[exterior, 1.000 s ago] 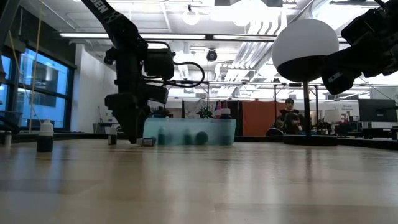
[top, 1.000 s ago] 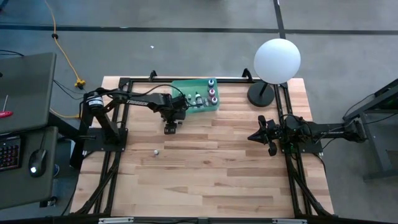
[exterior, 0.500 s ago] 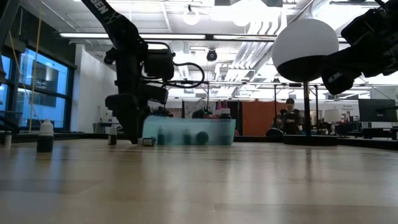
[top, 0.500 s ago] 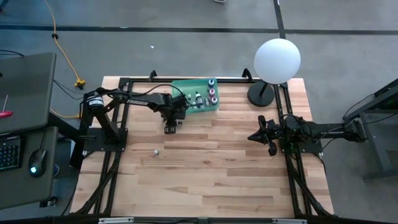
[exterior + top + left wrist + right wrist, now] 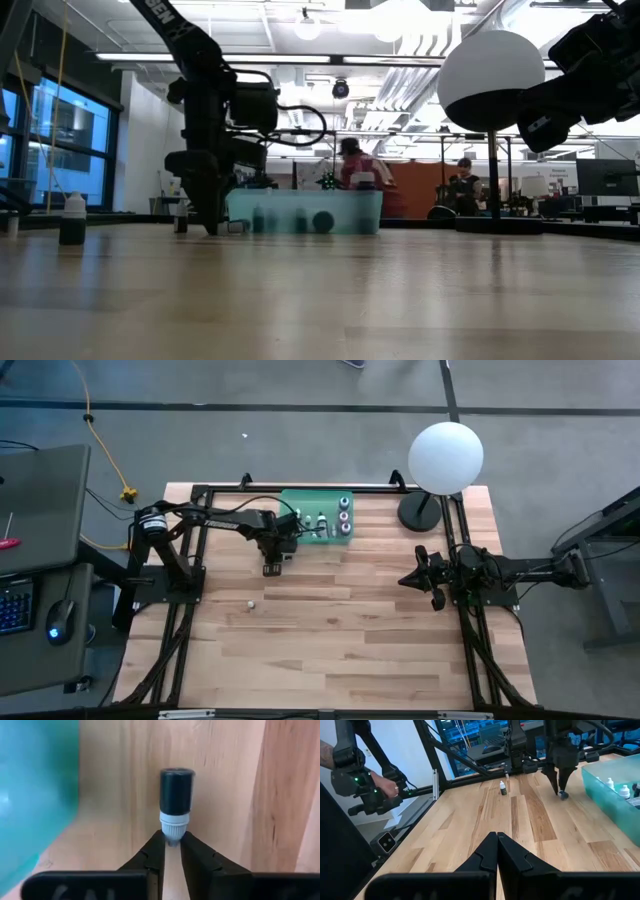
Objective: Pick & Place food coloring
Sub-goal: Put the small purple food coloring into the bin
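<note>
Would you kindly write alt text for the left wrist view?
The left gripper pinches the whitish cap of a small dark food coloring bottle lying on the wooden table. A green translucent tray fills one edge.

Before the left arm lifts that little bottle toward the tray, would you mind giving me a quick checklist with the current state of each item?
1. Left gripper closed on the dark bottle: ok, fingers pinch its white cap end.
2. Grip firm enough to lift: cannot tell.
3. Bottle lying flat on the table, beside the green tray: ok.
4. Room in the tray: ok, bare floor shows among bottles.
5. Right gripper shut and parked away from the tray: ok.
6. Upright bottle left on the table: ok, clear of the path.
</note>
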Controlling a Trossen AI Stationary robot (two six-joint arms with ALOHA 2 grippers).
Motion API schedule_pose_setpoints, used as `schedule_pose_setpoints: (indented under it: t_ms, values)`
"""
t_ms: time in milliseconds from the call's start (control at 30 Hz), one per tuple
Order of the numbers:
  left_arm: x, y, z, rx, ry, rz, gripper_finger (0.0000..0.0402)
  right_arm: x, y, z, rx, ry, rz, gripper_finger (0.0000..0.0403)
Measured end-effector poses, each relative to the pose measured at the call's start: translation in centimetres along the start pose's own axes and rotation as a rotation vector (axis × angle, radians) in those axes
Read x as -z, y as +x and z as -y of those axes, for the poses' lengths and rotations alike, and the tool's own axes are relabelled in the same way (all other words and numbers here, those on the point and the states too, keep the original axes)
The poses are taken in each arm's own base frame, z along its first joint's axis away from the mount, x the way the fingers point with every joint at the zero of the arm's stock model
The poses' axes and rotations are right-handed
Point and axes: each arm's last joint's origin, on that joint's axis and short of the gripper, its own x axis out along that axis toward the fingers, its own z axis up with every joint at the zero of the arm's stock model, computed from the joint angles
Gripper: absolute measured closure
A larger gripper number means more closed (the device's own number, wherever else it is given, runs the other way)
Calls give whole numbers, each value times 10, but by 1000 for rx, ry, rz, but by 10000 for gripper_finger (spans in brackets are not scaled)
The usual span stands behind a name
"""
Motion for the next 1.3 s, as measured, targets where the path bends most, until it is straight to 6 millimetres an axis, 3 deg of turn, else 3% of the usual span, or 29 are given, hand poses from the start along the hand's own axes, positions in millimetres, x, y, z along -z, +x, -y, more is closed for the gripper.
schedule_pose_setpoints:
  t_ms: [333, 733, 967, 1133, 1300]
  values:
    - [4, -16, 2, -46, 5, 12, 400, 0, 0, 0, 1, 1, -3, 402]
    - [-4, -16, 12, 100, -45, 93, 395, 0, 0, 0, 1, 1, -3, 402]
    - [-14, -15, 41, 145, 107, 137, 394, 0, 0, 0, 1, 1, -3, 402]
    - [-19, -14, 51, 76, 114, 149, 393, 0, 0, 0, 1, 1, -3, 402]
    - [-21, -14, 52, 66, 126, 172, 354, 0, 0, 0, 1, 1, -3, 402]
